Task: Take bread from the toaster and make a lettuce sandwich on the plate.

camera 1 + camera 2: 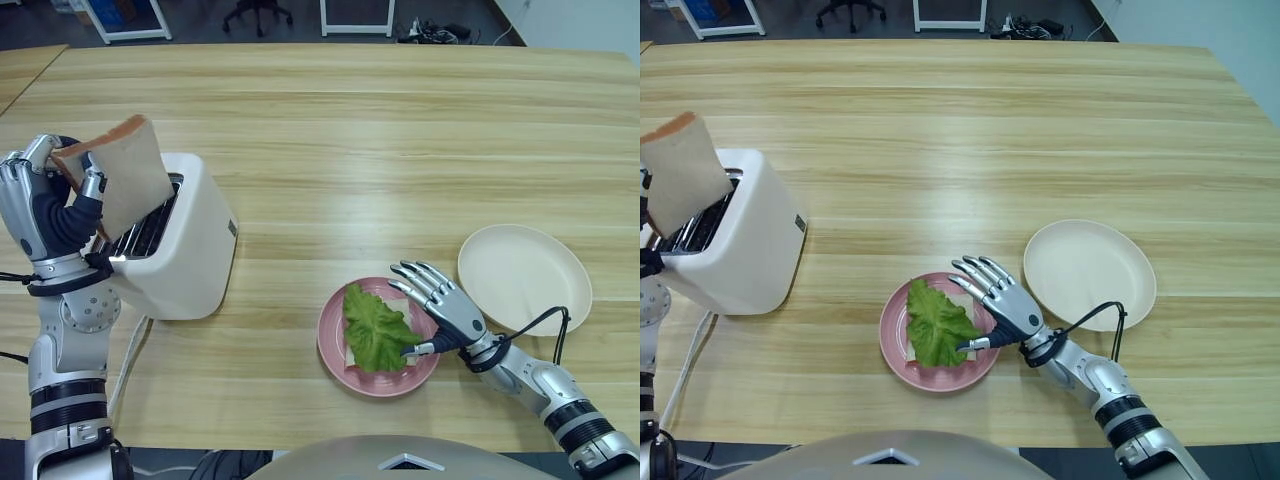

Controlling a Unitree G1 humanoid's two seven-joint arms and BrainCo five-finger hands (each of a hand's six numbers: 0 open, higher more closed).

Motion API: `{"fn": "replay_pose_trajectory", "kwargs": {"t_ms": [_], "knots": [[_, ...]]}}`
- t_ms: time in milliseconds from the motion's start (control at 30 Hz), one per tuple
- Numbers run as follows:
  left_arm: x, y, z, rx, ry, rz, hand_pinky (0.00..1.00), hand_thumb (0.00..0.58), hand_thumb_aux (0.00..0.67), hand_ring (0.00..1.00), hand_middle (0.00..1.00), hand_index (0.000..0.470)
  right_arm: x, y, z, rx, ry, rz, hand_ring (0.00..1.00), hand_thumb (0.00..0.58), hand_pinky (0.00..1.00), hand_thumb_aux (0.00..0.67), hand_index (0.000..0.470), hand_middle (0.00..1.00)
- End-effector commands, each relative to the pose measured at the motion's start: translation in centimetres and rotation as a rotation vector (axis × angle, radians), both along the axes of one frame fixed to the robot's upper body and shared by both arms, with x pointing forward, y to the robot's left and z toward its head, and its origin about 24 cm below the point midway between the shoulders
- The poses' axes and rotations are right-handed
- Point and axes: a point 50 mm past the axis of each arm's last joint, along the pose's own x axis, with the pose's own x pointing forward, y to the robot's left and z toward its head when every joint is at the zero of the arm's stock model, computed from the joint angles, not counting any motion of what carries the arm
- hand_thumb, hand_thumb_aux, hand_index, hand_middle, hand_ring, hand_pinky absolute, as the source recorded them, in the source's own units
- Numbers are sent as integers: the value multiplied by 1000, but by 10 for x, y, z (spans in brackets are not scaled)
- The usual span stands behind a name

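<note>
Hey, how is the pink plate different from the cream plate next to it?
The pink plate carries lettuce; the cream plate carries nothing. The pink plate looks smaller than the cream plate. The pink plate lies nearer the toaster than the cream plate does. Both are round and lie flat on the table.

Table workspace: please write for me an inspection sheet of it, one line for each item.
Surface: wooden table.
Job's things: toaster; bread slice above its slot; lettuce on pink plate.
Clutter: empty cream plate.
Hands: left hand holds the bread slice; right hand open, fingers spread over the pink plate's rim.
Cables: toaster cord; black cable at right wrist.
Surroundings: chair base on floor.
</note>
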Motion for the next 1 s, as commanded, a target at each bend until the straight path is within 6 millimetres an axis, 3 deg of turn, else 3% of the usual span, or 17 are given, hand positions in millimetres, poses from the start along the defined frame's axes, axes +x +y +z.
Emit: {"fn": "replay_pose_trajectory", "kwargs": {"t_ms": [33,167,267,400,567,733,1000], "knots": [[-3,-11,19,-102,-163,-76,1000,580,670,1000,1000,470,2,0,1,2,-13,-6,0,0,0,0,0,0],[-4,-31,24,-141,-206,-202,1000,580,670,1000,1000,470,3,0,3,13,-29,-10,0,0,0,0,0,0],[-5,-68,18,-176,-120,-461,1000,580,670,1000,1000,470,4,0,7,33,-54,-17,0,0,0,0,0,0],[-10,-124,-20,-304,147,-835,1000,580,670,1000,1000,470,7,0,21,114,-129,-27,0,0,0,0,0,0],[-22,-176,-76,-504,465,-1122,1000,580,670,1000,1000,470,6,-11,50,242,-293,-87,0,0,0,0,0,0],[-27,-209,-107,-574,624,-1226,1000,580,670,1000,1000,470,-2,-19,68,271,-353,-100,0,0,0,0,0,0],[-28,-226,-140,-578,745,-1172,1000,580,670,1000,1000,470,-7,-14,59,238,-287,-67,0,0,0,0,0,0]]}}
